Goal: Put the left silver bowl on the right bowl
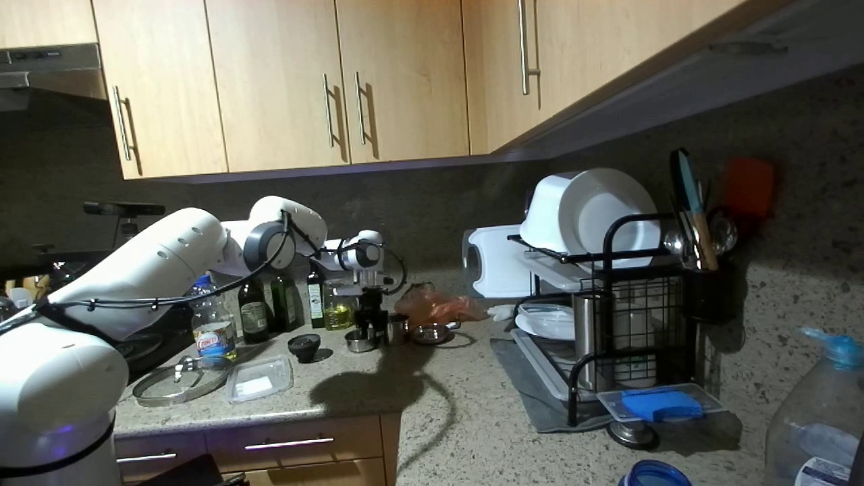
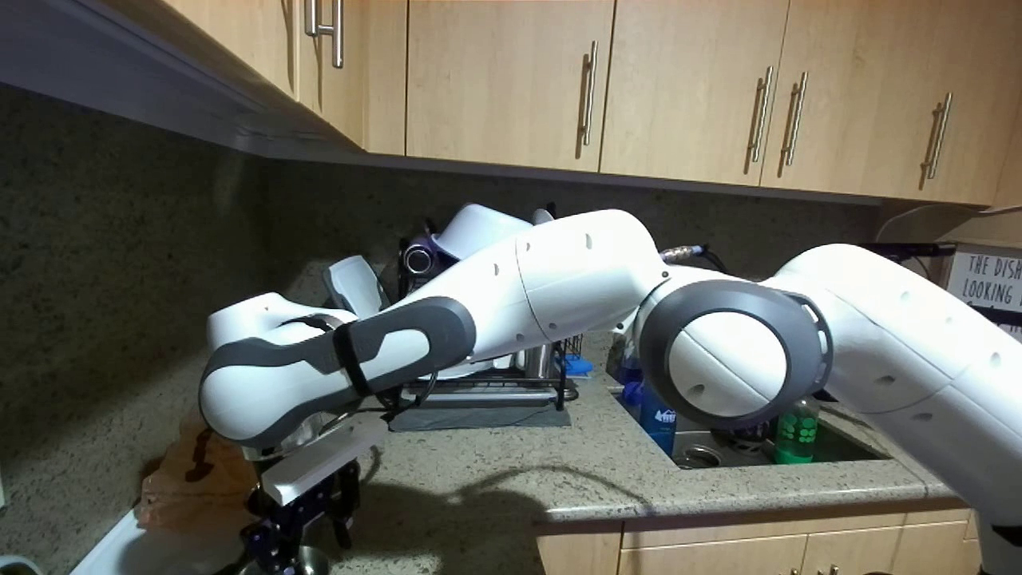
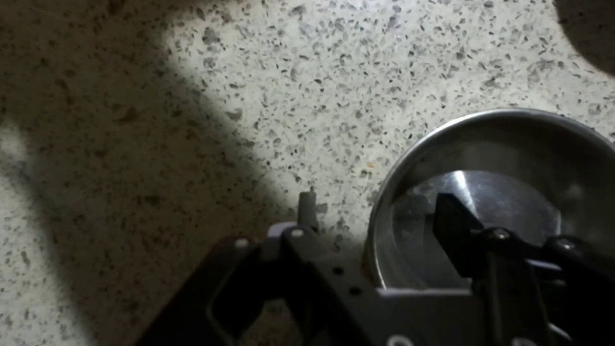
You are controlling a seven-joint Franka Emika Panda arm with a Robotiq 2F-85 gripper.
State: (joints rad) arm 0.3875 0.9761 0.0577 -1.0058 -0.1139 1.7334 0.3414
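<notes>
Pointing down at one wall of the left silver bowl (image 3: 509, 197), the pincer (image 3: 375, 204) has its jaws spread well apart and grips nothing. In the wrist view one finger (image 3: 454, 230) is over the inside of the bowl and the other finger (image 3: 307, 211) is outside it, with the rim running through the gap between; how deep the inner tip reaches I cannot tell. The bowl sits upright on the speckled counter (image 3: 312, 96) below the pincer. In an exterior view a taller metal vessel (image 1: 398, 329) stands just beside the pincer, to the right as seen there, and a low metal bowl (image 1: 429, 333) lies beyond that vessel on the same side. Near the pincer, to the left, is a small black bowl (image 1: 304, 345), with a clear plastic tray (image 1: 273, 374) and a glass lid (image 1: 179, 383) farther out. Bottles (image 1: 254, 314) stand behind the pincer to the left, and an orange bag (image 1: 432, 307) slumps behind it to the right. A black dish rack (image 1: 641, 273) is well apart from the pincer, on the right.
</notes>
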